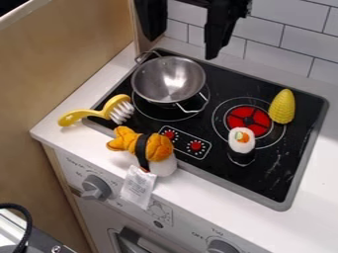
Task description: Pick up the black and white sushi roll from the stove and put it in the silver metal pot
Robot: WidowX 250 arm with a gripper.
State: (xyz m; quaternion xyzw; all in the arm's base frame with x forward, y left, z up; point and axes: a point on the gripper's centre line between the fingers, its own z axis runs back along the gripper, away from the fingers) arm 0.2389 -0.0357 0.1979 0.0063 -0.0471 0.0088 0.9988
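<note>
Pot (168, 79) is seen just below pincer (183, 46), fingers wide apart; if gripped, rim (204, 80) is best pinched squarely. Brush (99, 113) lies lower left.

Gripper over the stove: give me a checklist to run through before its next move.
1. Gripper fingers apart, nothing between them: ok.
2. Metal pot upright on the cooktop: ok.
3. Height between fingertips and pot: cannot tell from this angle.
4. Yellow brush wholly on the cooktop: not ok, its handle reaches over the counter.
5. Orange-topped plush sushi's tag within the counter edge: not ok, it hangs over the front.
</note>
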